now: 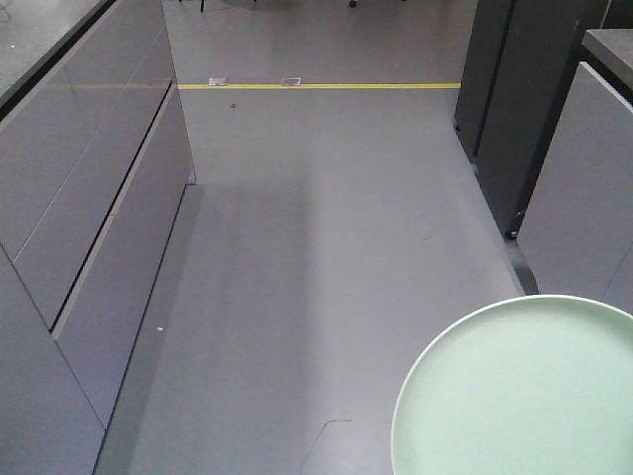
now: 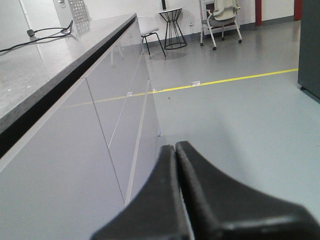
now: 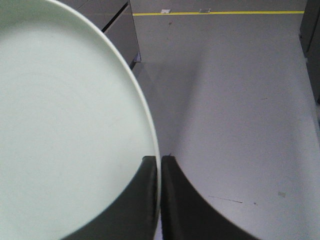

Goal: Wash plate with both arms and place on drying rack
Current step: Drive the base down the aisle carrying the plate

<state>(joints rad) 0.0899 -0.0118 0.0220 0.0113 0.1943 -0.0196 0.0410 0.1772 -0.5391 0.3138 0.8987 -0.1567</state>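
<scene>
Clearly the right tool (image 3: 159,161) pinches the rim of the plate (image 3: 65,125), held over the floor (image 1: 297,297) at near right; the left tool (image 2: 176,148) is closed on nothing, beside the tabletop (image 2: 30,85).

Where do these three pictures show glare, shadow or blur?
Front view: soft even light, a broad faint shadow on the floor, the plate cut by the frame. Left wrist view: pale glare on the countertop; the left gripper, shut, is close and slightly blurred. Right wrist view: the plate looks flat and featureless; the right gripper, shut on its rim, is dark without detail.
</scene>
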